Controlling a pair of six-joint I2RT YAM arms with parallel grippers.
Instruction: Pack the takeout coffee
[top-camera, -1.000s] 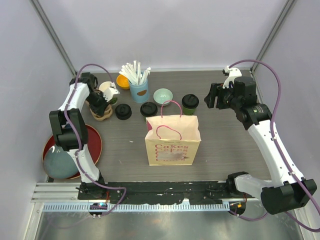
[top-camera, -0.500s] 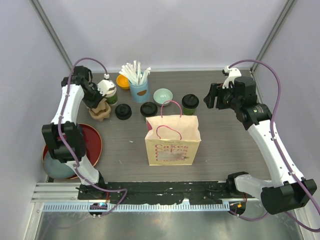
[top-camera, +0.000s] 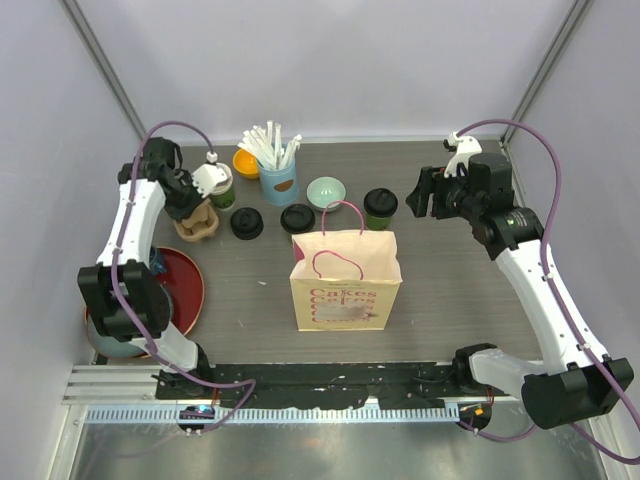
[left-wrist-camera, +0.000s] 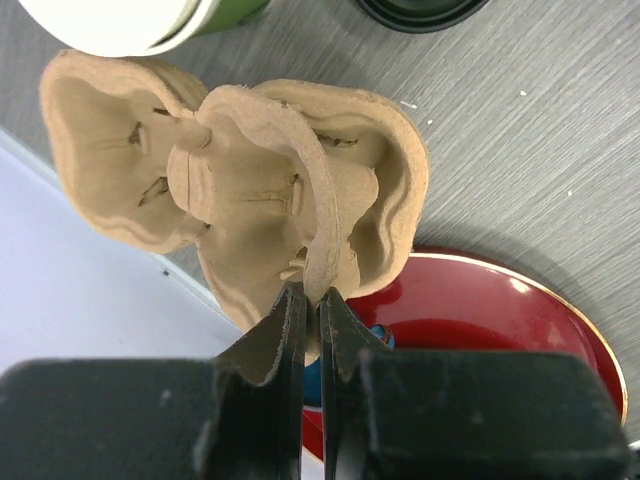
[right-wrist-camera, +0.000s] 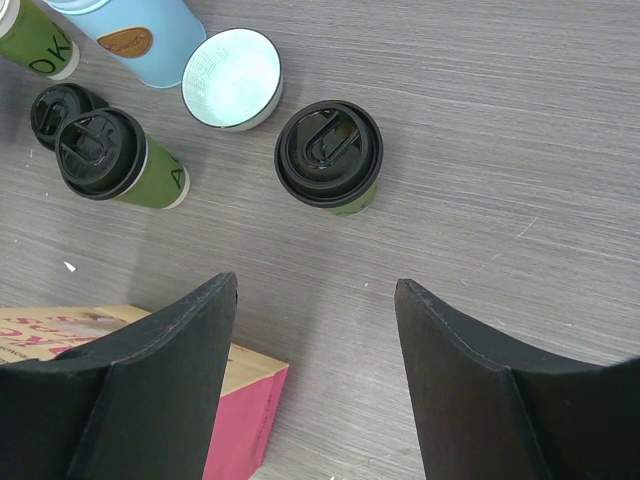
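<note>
Two dark-green takeout coffee cups with black lids stand behind the paper bag (top-camera: 345, 275): one (top-camera: 380, 205) (right-wrist-camera: 328, 155) at the right, one (top-camera: 297, 218) (right-wrist-camera: 105, 155) at the left. An open green cup (top-camera: 218, 185) (left-wrist-camera: 130, 20) stands at the far left, a loose black lid (top-camera: 247, 222) near it. My left gripper (top-camera: 190, 203) (left-wrist-camera: 312, 295) is shut on the middle ridge of a brown pulp cup carrier (top-camera: 197, 224) (left-wrist-camera: 250, 190). My right gripper (top-camera: 425, 195) (right-wrist-camera: 315, 283) hangs open, holding nothing, right of the right cup.
A blue cup of white straws (top-camera: 277, 178), a pale green bowl (top-camera: 326, 192) and an orange bowl (top-camera: 245, 162) stand at the back. A red tray (top-camera: 185, 290) (left-wrist-camera: 480, 320) holding a grey-green plate (top-camera: 118, 330) lies at the left front.
The left arm has swung its elbow out to the left, and the carrier in its gripper has shifted slightly left. The right arm has not moved.
</note>
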